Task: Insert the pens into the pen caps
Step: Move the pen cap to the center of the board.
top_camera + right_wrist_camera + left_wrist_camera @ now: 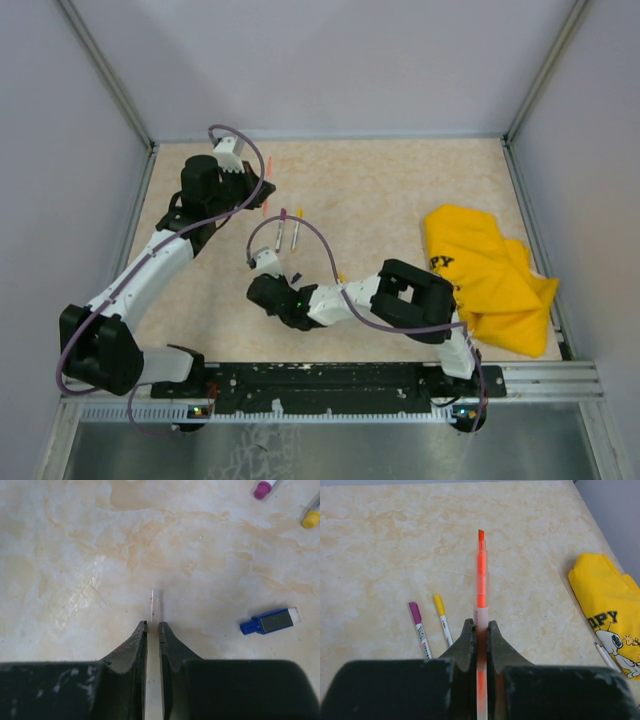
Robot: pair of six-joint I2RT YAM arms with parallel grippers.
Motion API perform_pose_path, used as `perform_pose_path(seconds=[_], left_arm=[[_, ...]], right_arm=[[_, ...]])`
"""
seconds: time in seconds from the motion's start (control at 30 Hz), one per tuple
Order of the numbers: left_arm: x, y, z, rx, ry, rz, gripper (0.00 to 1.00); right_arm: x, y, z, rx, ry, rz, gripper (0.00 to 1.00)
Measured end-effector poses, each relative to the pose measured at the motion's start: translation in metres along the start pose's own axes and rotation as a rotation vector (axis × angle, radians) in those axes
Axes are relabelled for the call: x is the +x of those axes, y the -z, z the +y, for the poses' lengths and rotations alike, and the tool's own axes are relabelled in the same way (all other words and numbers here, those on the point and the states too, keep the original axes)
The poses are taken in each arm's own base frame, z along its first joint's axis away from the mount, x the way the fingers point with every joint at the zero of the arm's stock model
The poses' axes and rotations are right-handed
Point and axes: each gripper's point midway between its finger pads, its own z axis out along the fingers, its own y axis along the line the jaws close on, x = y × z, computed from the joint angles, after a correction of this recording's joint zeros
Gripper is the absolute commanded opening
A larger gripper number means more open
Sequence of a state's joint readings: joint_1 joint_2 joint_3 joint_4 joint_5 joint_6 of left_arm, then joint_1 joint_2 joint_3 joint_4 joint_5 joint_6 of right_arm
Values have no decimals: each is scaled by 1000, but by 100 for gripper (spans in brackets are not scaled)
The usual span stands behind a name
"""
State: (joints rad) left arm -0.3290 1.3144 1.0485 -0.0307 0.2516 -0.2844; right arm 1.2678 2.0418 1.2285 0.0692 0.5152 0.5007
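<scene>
The left claw [480,626] clamps an orange pen [481,575], tip jutting straight ahead. The right claw [153,626], nearly closed, pinches a pale slim tube [155,601]; a blue cap [266,623] lies just right of it.

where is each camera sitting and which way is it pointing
top: fixed above and behind the arms, looking down at the table; both arms and bases show.
left wrist: on the left arm, looking along the left gripper and the orange pen it grips, with the yellow cloth at right.
right wrist: on the right arm, looking down at the table past the right gripper, shut on a thin clear piece; blue cap nearby.
shared: both wrist views catch the purple-capped pen and yellow-capped pen.
</scene>
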Motion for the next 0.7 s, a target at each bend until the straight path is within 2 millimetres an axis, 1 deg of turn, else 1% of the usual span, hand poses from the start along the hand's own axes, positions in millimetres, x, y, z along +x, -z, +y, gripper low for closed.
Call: perform_pose_path(seconds=[0.13,0.27,0.33,0.47,0.6,0.7], left_arm=[[0,0,0,0,0,0,0],[0,0,0,1,0,0,0],[0,0,0,2,0,1,0],[0,0,-1,3,0,1,0],[0,0,-1,8,0,2,0],[1,0,-3,19,-6,5,0]], right_arm=[[10,15,-6,-48,30,16,6],[20,41,-21,-78,48,29,5],[19,53,-28,-85,42,21,5],[8,78,-42,-90,10,-14,5],[2,97,-66,-65,-38,-28,5],[8,104,-96,-12,-77,-8,5]])
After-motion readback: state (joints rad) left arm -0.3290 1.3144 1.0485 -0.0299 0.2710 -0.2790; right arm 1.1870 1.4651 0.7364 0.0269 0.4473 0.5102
